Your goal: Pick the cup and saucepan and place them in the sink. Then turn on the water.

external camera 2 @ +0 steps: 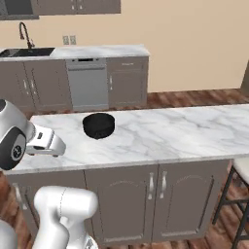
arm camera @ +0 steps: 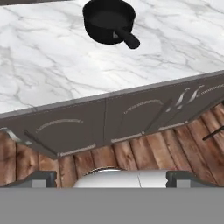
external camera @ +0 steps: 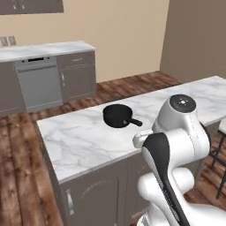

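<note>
White marble island counter (external camera 2: 160,133) carries one black saucepan (external camera 2: 98,125), one sink (external camera 2: 26,52) on the far wall, gripper (arm camera: 111,178) jaws wide, empty.

no readable text, labels or signs

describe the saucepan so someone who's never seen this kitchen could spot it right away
Find the long white marble island counter in the middle of the room, above grey cabinet doors. On it sits a round, shallow matte black saucepan with a short straight black handle, the one dark object on that pale stone.
</note>
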